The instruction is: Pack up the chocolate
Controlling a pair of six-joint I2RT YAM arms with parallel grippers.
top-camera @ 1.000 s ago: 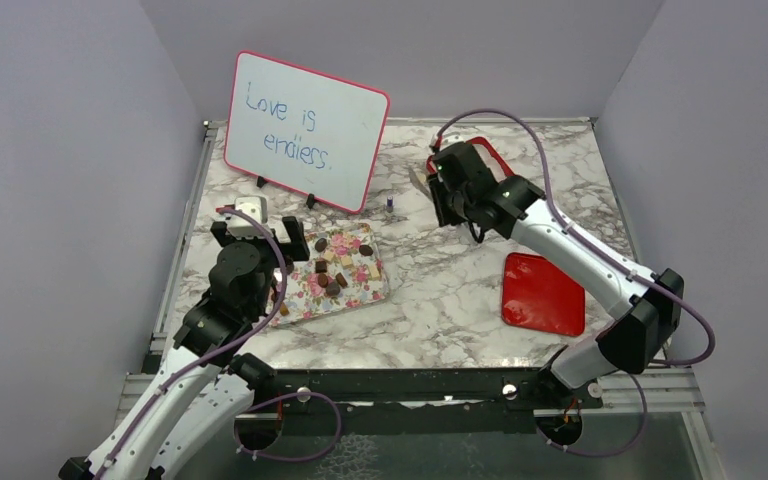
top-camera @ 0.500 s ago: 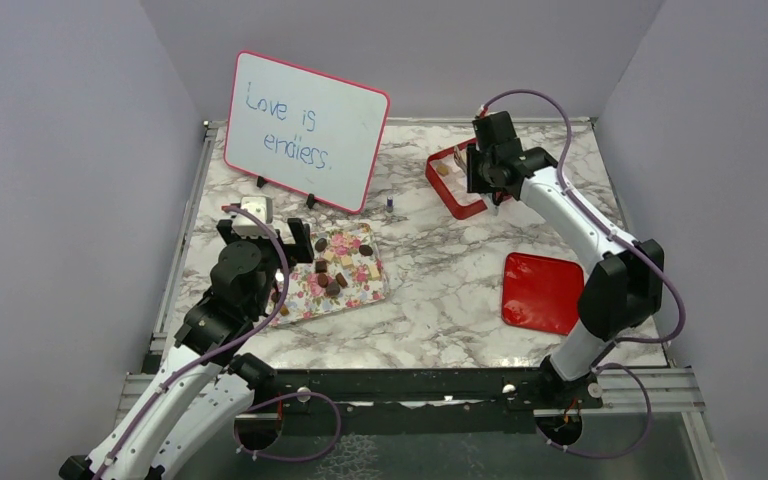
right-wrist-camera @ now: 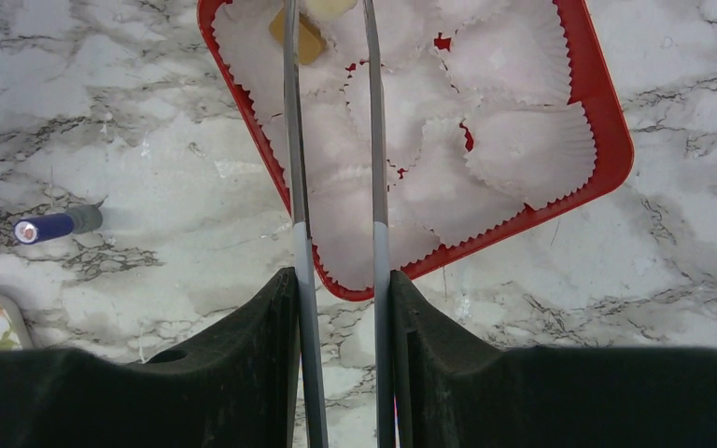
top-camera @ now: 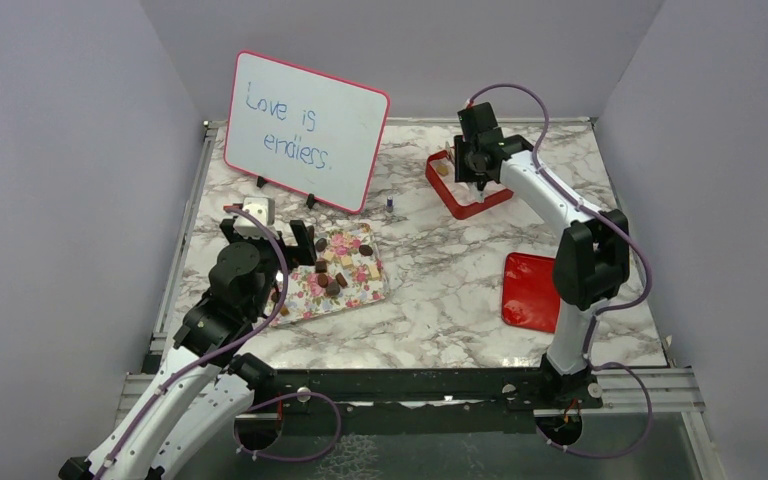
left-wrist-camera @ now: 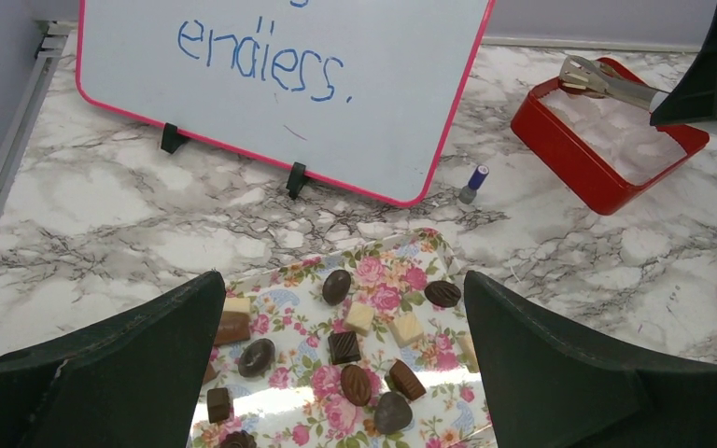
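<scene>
Your right jaws clamp metal tongs [right-wrist-camera: 293, 140], tips over red box [right-wrist-camera: 616, 149]; chocolate [left-wrist-camera: 356, 385] lies well left on floral tray [left-wrist-camera: 383, 280], below your wide-open left jaws.

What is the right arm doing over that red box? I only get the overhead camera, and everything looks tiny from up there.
Observer: Its wrist camera shows metal tongs clamped in the right gripper, their two arms stretching out over the red box.
Visitor: Is the white stuff inside the box just a sheet of paper?
Observer: No, it is separate fluted paper cups, and most of those in view are empty.
Visitor: Are the sweets on the flowery tray all alike?
Observer: No. The left wrist camera shows chocolates on the floral tray that are oval or square, and one that looks heart-shaped.
</scene>
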